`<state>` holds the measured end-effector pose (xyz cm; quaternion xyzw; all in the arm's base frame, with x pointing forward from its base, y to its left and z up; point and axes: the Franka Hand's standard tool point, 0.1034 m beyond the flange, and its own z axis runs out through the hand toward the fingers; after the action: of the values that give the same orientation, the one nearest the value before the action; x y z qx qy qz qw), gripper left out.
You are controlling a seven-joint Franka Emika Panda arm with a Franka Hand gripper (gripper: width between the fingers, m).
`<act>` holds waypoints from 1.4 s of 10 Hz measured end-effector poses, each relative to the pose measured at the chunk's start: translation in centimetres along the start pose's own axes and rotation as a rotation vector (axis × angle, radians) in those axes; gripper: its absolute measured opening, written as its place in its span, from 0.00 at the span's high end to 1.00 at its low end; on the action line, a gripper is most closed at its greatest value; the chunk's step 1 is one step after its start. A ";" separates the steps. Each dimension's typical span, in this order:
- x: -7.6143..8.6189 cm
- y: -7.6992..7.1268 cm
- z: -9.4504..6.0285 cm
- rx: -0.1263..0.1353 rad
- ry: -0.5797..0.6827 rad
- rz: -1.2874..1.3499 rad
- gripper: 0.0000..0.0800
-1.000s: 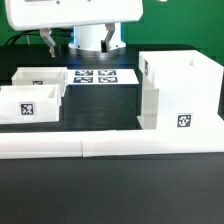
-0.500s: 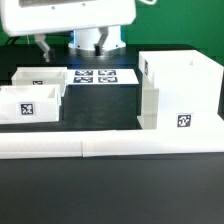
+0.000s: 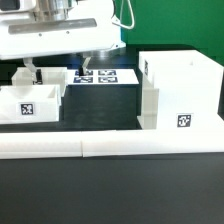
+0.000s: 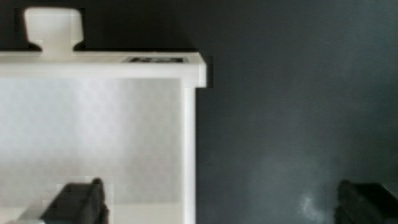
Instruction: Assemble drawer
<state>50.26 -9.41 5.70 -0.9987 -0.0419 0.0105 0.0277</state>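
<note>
Fingers [image 4: 75,200] moved; drawer box [image 4: 98,110] edge between them.

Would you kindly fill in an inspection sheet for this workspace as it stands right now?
Surface: black table, with a white rail across its front.
Job's things: large open-topped drawer case on the exterior view's right; two smaller tagged boxes on its left, the front box and the rear box; all upright.
Clutter: nothing seen; only the marker board lies between the parts.
Grippers: gripper open, holding nothing, apparently over the rear box.
Cables: one thin cable loops beside the arm.
Surroundings: bright green backdrop behind the table.
</note>
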 end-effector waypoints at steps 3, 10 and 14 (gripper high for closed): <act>-0.6 0.5 1.8 -0.010 -0.015 -0.004 0.19; -1.5 0.8 5.1 -0.041 -0.018 -0.009 0.19; -1.4 0.8 5.1 -0.041 -0.020 0.019 0.53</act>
<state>48.80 -10.01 0.55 -0.9992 -0.0329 0.0199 0.0066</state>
